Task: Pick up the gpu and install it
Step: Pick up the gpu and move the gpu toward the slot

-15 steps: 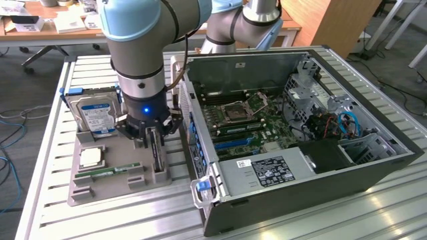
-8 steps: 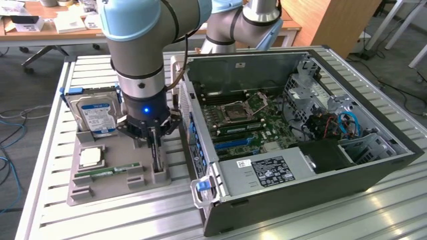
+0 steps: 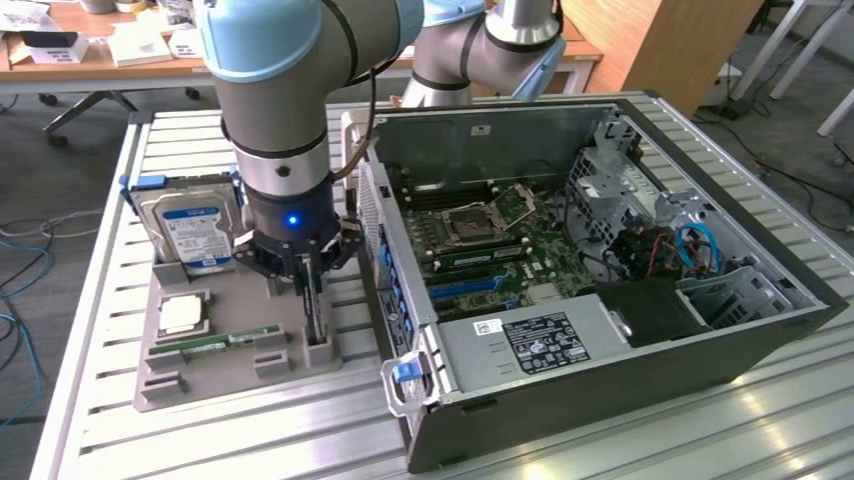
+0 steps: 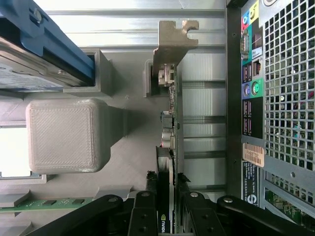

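Claw: the claw (image 3: 311, 298) (image 4: 167, 178) points straight down over the tray (image 3: 220, 378). Its jaws are almost closed, one black finger (image 4: 143, 216) on each face of the gpu (image 3: 315, 325) (image 4: 170, 123). The pads seem to press on the card, though contact is hard to confirm.
Gpu: stands on its long edge in a slot along the tray edge nearest the case (image 3: 641, 385) (image 4: 290, 98). It is upright and seated in the holder. The claw has it by the end away from its silver bracket (image 4: 173, 42).
Tray: grey, lying on the slatted metal desk (image 3: 267, 445), just beside the case, toward the desk edge at the exterior view's left.
Drive: the drive (image 3: 194, 230) (image 4: 29, 73) stands upright at the tray's far end in a blue frame, apart from the claw.
CPU: the CPU (image 3: 183, 313) lies flat mid-tray, near the tray's outer edge.
RAM: the RAM (image 3: 214, 342) (image 4: 44, 202) lies across the tray, between the CPU and the tray's near end.
Case: lies on its side with the panel off and the motherboard (image 3: 501, 245) facing up.
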